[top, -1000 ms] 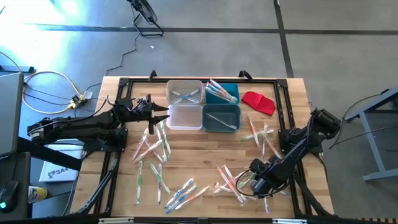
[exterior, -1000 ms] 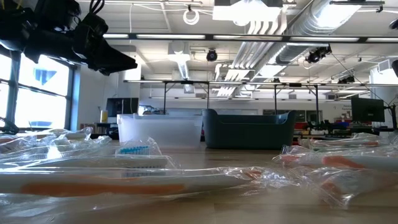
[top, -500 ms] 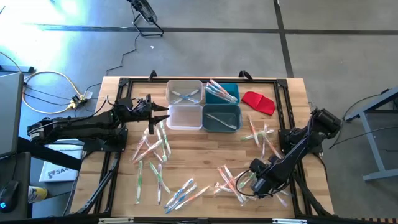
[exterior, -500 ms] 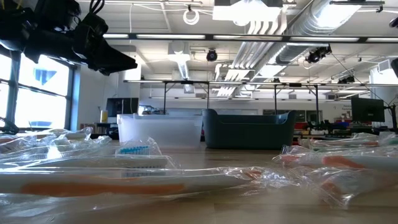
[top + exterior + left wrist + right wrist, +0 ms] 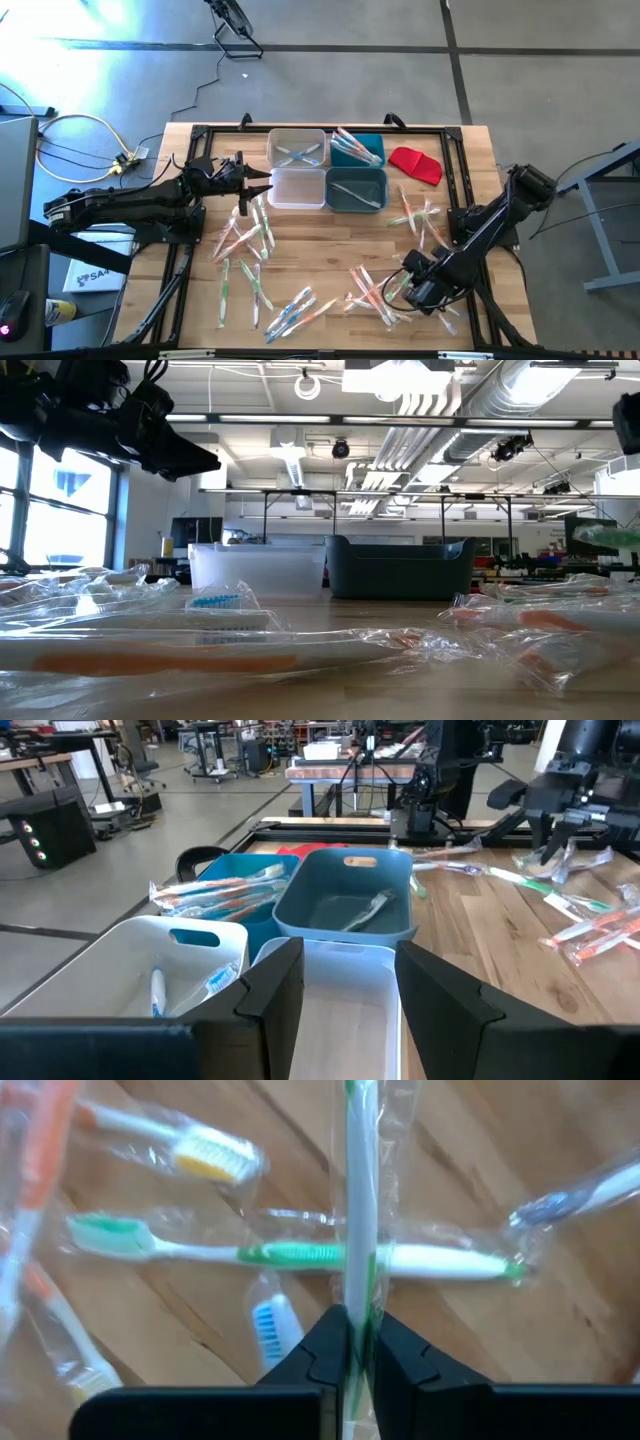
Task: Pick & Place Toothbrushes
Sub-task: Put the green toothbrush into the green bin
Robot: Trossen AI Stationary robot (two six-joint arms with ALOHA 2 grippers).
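Observation:
Many wrapped toothbrushes lie flat on the wooden table, in a left group (image 5: 247, 240) and a front right pile (image 5: 370, 290). My right gripper (image 5: 415, 292) hangs over the front right pile, shut on a green-and-white toothbrush (image 5: 354, 1200), which also shows lifted in the low view (image 5: 610, 537). My left gripper (image 5: 268, 183) waits level and open at the white bin (image 5: 297, 188), its fingers (image 5: 270, 990) apart with nothing between them. More toothbrushes lie in the clear bin (image 5: 297, 148), the teal bin (image 5: 357, 150) and the grey-blue bin (image 5: 356, 189). My right gripper pinches the green-and-white toothbrush's wrapped handle (image 5: 354, 1295) between its two fingers (image 5: 325, 1342). The fingers point down from above and lie across the handle. The toothbrush is lifted clear of the table and hangs about level over another green toothbrush (image 5: 290, 1255) that stays on the wood.
The four bins stand together at the far middle of the table. A red cloth-like piece (image 5: 415, 164) lies to their right. More toothbrushes (image 5: 420, 215) are scattered at the right. A black frame (image 5: 180, 290) runs round the table edge.
My right gripper has risen a little over the front right pile. The green-and-white toothbrush has come up off the table with it and now shows lifted at the right of the low view.

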